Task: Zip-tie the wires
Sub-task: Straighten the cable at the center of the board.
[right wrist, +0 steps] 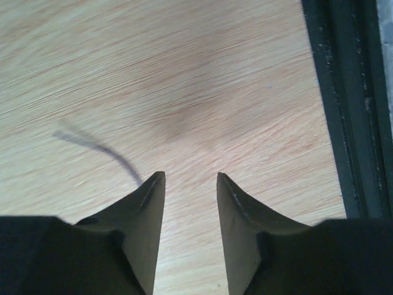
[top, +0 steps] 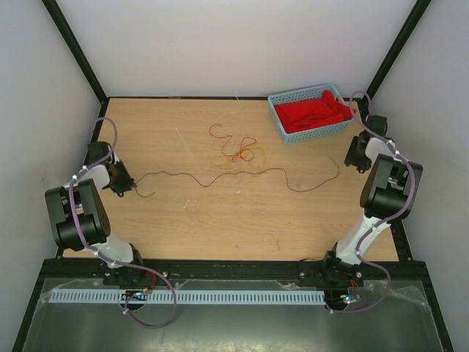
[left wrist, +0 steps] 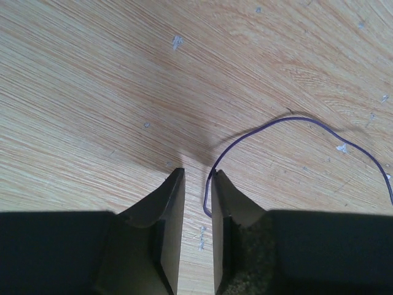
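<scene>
Two grippers sit by the side edges of the table (top: 220, 235): left gripper (left wrist: 198, 175) open a crack with a dark wire (left wrist: 276, 123) end inside, right gripper (right wrist: 190, 178) wider, holding nothing.

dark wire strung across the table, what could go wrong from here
The dark wire is very thin and its end lies loose between the parted left fingers, so it may slip free. It lies apart from the red and orange wires, so a tie could miss strands. The right fingers are open near the black edge rail and could knock it.
</scene>
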Controlling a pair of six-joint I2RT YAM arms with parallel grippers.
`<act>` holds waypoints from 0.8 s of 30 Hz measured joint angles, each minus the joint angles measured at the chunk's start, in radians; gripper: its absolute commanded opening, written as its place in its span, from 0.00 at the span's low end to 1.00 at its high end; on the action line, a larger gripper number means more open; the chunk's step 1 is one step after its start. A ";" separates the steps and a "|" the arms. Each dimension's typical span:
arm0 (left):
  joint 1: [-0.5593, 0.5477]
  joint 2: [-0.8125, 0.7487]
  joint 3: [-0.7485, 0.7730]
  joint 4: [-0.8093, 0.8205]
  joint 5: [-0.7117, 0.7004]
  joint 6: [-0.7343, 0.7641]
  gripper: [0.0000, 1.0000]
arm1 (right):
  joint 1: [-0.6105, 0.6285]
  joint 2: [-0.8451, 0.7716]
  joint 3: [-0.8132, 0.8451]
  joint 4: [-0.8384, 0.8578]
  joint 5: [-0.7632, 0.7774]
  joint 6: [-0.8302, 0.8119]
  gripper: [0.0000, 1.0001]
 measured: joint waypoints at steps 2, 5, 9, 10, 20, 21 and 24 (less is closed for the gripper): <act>0.000 -0.003 0.000 0.000 -0.001 0.000 0.36 | 0.002 -0.041 -0.014 -0.001 -0.058 0.010 0.58; 0.000 -0.011 0.000 0.000 -0.004 0.000 0.47 | 0.013 -0.101 -0.016 0.000 -0.120 0.018 0.65; 0.000 -0.029 0.000 -0.001 0.006 -0.001 0.67 | 0.085 -0.211 -0.016 0.007 -0.164 0.024 0.68; 0.000 -0.035 0.000 -0.003 0.009 -0.002 0.72 | 0.121 -0.239 -0.016 0.013 -0.175 0.025 0.68; 0.000 -0.203 0.048 -0.040 0.041 -0.020 0.99 | 0.544 -0.302 -0.057 0.131 -0.320 0.025 0.67; 0.000 -0.228 0.054 -0.039 0.057 -0.024 0.99 | 0.566 -0.278 -0.056 0.142 -0.326 0.026 0.67; -0.005 -0.314 0.067 -0.037 0.128 -0.035 0.99 | 0.616 -0.175 -0.031 0.154 -0.335 0.028 0.66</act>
